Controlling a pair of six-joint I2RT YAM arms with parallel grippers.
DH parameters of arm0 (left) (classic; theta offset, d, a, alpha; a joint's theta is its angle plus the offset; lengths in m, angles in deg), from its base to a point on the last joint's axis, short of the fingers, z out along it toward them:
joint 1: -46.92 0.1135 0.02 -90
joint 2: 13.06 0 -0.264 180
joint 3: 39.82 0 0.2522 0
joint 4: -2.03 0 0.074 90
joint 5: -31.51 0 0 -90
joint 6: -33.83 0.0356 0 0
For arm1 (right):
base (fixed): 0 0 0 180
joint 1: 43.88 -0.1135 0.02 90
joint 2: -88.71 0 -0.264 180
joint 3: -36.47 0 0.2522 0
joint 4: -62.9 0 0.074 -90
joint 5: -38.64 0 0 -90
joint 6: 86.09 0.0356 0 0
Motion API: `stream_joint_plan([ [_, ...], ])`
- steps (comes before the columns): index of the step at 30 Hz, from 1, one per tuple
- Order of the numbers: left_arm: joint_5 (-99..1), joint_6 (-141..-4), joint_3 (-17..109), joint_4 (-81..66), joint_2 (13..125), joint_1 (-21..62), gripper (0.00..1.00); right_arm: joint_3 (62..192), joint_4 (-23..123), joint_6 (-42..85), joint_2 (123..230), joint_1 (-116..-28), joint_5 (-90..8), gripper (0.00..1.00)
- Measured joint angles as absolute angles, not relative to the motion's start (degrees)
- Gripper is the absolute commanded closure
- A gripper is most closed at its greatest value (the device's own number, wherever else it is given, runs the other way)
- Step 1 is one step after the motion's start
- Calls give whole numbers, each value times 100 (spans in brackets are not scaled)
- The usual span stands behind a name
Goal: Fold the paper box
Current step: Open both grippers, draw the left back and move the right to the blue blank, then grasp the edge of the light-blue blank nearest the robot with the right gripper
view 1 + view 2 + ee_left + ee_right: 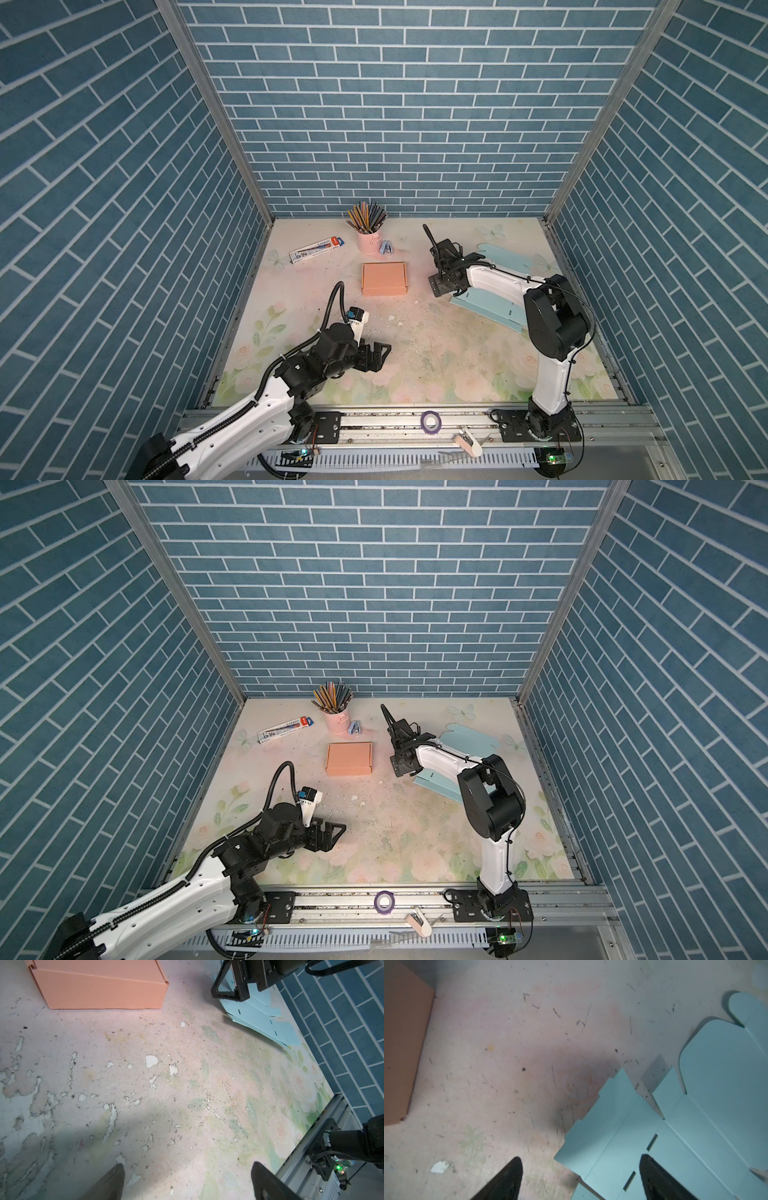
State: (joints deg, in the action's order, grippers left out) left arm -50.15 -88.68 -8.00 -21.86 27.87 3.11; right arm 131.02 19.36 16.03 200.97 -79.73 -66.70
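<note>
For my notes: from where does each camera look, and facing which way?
Top views: high at the front, looking down on the table; both arms show.
Left wrist: low, facing the pink box; jaws' tips show.
Right wrist: looks down at the flat blue box; jaws' tips show.
Shared: both wrist views show both boxes.

Pencil carton (317,249) print too small; nothing legible.

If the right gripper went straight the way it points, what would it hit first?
Likely an edge flap of the flat light blue paper box below the right gripper; depth is unclear.
</note>
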Motion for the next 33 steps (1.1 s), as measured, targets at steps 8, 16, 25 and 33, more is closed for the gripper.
stream_joint_plan([
  [8,-5077,-8877,-800,-2188,2828,311,4,13446,1779,1498,20701,-7958,-6877,17],
  [16,-5096,-8905,-802,-2066,3130,311,5,13336,1860,1406,20688,-7954,-7080,34],
  [25,-5096,-9028,-911,-1817,3224,311,5,12748,2177,1446,20373,-7954,-7109,67],
  [33,-5116,-9102,-913,-1732,3226,311,5,12309,2218,1503,20012,-7954,-7168,85],
])
